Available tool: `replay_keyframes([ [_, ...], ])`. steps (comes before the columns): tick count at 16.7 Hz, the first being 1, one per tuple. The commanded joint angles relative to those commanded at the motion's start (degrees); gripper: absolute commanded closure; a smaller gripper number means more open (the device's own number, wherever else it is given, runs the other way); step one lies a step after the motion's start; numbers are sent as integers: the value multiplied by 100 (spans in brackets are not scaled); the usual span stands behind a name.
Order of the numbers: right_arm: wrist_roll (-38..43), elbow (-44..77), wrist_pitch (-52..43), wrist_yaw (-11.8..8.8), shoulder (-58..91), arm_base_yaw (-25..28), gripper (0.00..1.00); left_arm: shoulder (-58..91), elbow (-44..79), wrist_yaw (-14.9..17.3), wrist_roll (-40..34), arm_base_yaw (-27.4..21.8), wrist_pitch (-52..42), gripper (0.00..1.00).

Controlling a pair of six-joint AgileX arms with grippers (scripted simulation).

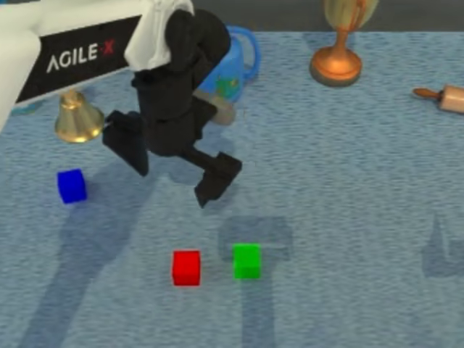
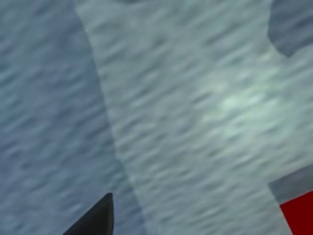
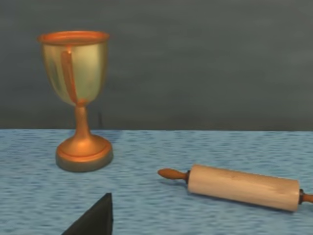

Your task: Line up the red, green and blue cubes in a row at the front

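The red cube (image 1: 186,267) and the green cube (image 1: 246,261) sit side by side near the front of the table, a small gap between them. Farther back at the left, the blue cube (image 1: 72,185) stands alone. My left gripper (image 1: 174,163) hangs open and empty above the table, behind the red cube and to the right of the blue one. In the left wrist view, one dark fingertip (image 2: 100,218) and a corner of the red cube (image 2: 299,215) show. My right arm is out of the top view; its wrist view shows a single fingertip (image 3: 100,218) set well to one side.
A brass bell (image 1: 76,119) stands at the back left. A blue watering can (image 1: 239,58) sits partly under my left arm. A golden goblet (image 1: 337,61) (image 3: 78,98) and a wooden rolling pin (image 1: 446,98) (image 3: 242,186) are at the back right.
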Motion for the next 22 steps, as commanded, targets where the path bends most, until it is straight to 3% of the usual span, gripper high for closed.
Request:
replay_keyframes([
  [6,0,0,0,0,0,0,0,58,-161,22,3927,1268,59,0],
  [11,0,0,0,0,0,0,0,-128,-313,50,6068,2112,250,0],
  [15,0,0,0,0,0,0,0,-258,-374,70,6695,2410,362,0],
  [22,0,0,0,0,0,0,0,-201,-421,69,6690,2394,451,0],
])
